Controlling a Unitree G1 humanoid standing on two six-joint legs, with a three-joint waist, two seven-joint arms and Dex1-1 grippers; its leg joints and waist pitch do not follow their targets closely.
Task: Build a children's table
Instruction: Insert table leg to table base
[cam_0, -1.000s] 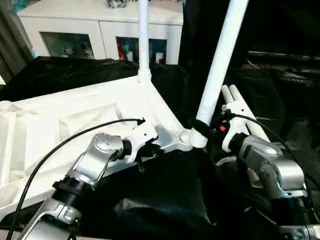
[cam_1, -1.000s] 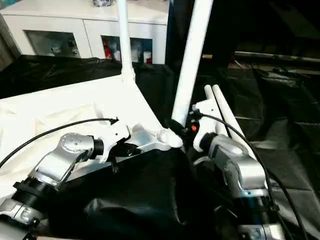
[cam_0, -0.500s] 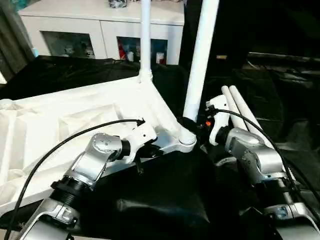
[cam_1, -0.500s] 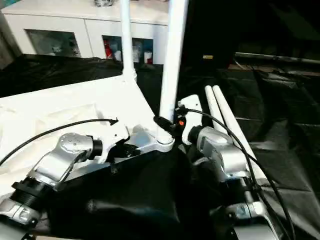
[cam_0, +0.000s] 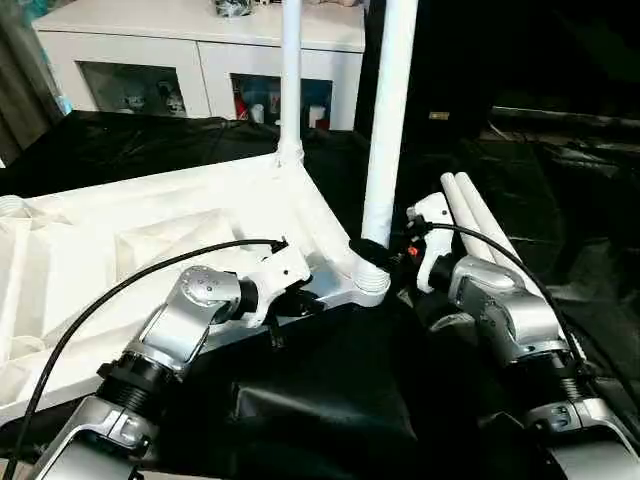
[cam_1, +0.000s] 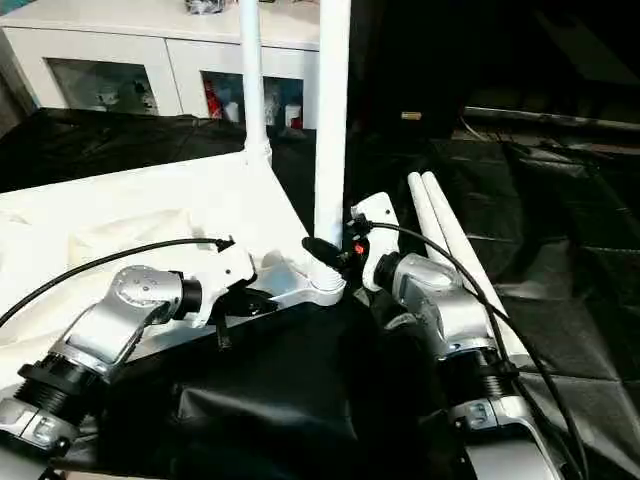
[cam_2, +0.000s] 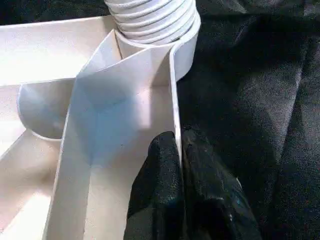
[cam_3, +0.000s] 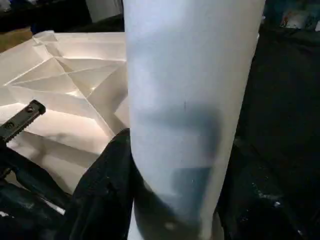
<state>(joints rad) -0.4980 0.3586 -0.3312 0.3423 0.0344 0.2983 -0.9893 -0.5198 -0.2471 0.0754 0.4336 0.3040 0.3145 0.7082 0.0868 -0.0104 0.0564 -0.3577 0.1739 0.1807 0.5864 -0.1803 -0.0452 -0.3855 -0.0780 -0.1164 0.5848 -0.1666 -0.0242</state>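
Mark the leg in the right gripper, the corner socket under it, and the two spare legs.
Gripped leg (cam_0: 383, 140): left eye view, mid shaft.
Corner socket (cam_0: 368, 285): left eye view, round collar.
Spare legs (cam_1: 445, 215): right eye view, upper part of the pair on the black cloth.

Silver forearms (cam_0: 190, 320), black cables (cam_0: 130, 285), black fingers (cam_2: 160, 200)

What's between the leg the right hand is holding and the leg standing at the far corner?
The tabletop rim runs between the held leg and the far leg, in the left eye view.
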